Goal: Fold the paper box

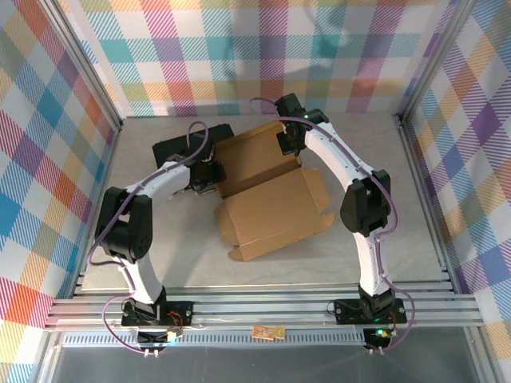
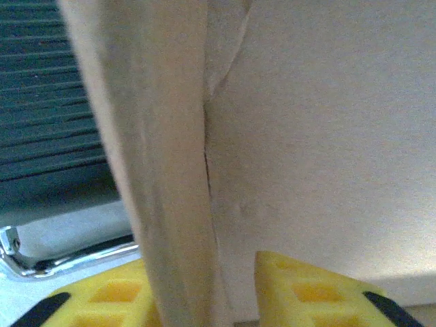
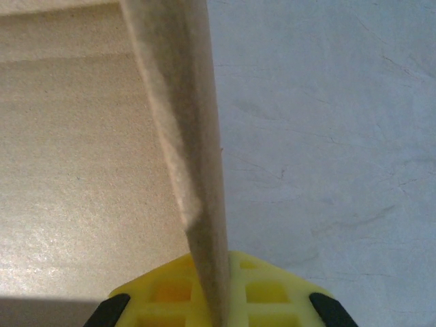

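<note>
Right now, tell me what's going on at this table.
Two robot arms are working on a brown cardboard box that lies mostly unfolded on the table. The right gripper is pinched on a raised flap at the box's right side. The left gripper has a flap on the box's left side between its fingers, though I can't tell how tight that grip is. A black case sits behind the left gripper. The box has no closed shape yet.

Paper box [image 1: 267,203] at the middle of the table [image 1: 399,239], the case [image 1: 172,148] just behind its far-left corner.
</note>
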You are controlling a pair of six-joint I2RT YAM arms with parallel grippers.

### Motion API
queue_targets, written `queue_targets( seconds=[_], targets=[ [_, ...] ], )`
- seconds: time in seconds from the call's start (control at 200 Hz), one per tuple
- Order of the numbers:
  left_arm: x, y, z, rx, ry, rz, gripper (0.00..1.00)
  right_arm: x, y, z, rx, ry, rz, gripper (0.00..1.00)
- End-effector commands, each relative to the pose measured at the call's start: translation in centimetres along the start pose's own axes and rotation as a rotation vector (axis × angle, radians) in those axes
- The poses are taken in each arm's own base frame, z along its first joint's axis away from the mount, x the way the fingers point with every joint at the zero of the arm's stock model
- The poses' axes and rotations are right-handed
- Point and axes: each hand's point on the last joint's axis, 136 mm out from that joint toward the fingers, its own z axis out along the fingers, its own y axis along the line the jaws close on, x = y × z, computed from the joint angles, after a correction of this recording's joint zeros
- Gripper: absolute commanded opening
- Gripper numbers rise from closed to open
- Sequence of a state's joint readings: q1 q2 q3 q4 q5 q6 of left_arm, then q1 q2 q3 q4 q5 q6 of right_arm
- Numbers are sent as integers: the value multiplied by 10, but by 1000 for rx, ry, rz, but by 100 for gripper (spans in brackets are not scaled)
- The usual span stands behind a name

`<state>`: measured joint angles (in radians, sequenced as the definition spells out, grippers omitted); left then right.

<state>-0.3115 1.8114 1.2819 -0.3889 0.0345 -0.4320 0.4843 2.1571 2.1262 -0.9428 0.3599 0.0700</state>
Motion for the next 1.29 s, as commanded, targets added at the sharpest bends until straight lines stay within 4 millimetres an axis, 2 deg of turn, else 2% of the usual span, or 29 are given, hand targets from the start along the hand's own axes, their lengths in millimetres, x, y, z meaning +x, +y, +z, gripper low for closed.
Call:
queue_targets(
  seconds=[0.0,0.035,0.105,0.285,0.41,0.565,1.13,1.29],
  targets=[
    [-10,5,7,-36,-28,-7,26,-12,-4,-24,-28,-56,19,0],
    [-8,7,8,-51,-27,-4,21,-12,-4,-24,-28,-56,17,0],
    [-6,13,6,-107,-32,8,0,-11,-4,-22,-24,-55,11,0],
    [-9,17,-14,-237,-59,64,0,-9,-16,-21,49,-50,-15,0],
    [-11,17,-25,-309,-74,84,0,-6,-32,-24,163,-45,-18,0],
    [-14,21,-34,-400,-95,99,0,-5,-39,-29,278,-50,-28,0],
    [-19,23,-49,-457,-138,108,0,1,-37,-45,238,-57,65,0],
    [-23,11,-58,-392,-158,90,0,5,-34,-47,202,-66,71,0]
  ],
)
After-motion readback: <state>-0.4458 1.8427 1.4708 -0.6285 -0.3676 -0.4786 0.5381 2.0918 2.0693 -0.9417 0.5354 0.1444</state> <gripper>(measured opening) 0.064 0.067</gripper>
